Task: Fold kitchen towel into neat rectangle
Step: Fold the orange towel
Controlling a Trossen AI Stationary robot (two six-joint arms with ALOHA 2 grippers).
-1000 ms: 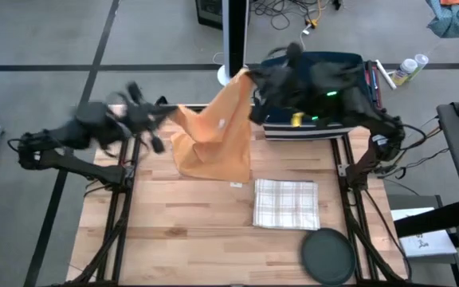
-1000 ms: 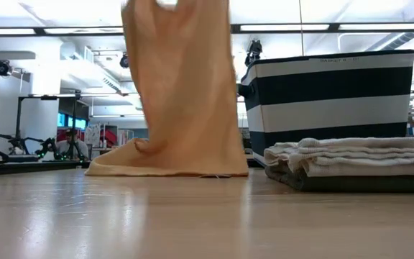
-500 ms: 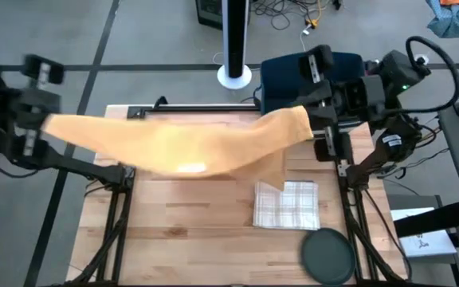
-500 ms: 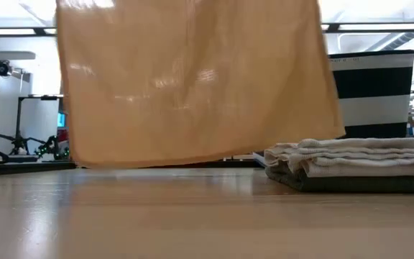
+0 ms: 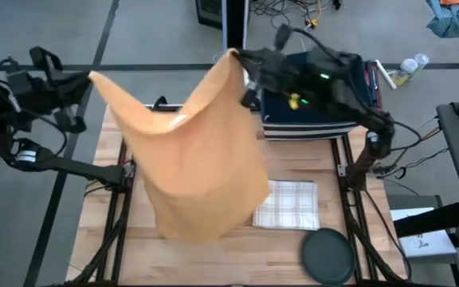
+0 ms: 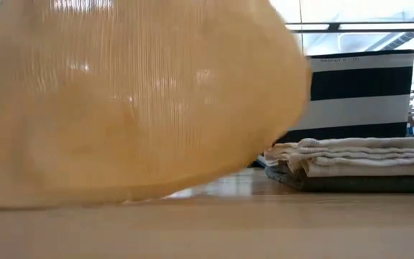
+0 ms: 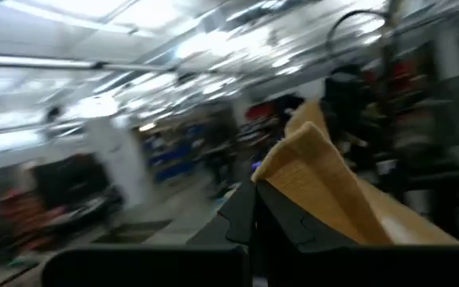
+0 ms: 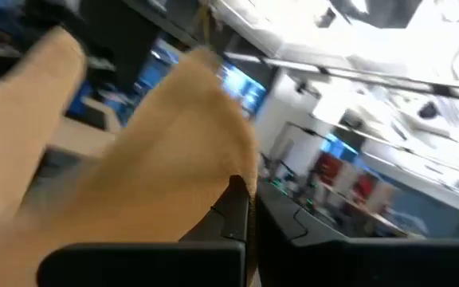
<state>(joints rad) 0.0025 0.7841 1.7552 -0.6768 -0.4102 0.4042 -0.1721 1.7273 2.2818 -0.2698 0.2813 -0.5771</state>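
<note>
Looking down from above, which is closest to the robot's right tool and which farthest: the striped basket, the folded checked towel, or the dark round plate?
From the right tool, holding the orange towel's corner:
1. Striped basket, just beside it at the table's back.
2. Folded checked towel, mid-table, right side.
3. Dark round plate, front right edge.

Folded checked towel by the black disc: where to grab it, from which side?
Pinch the checked towel at its front edge, coming from above. It lies flat and stacked, so layers lift together there. Its left side is under the hanging orange towel, held by the left gripper and right gripper, and the black disc crowds the front-right corner.
</note>
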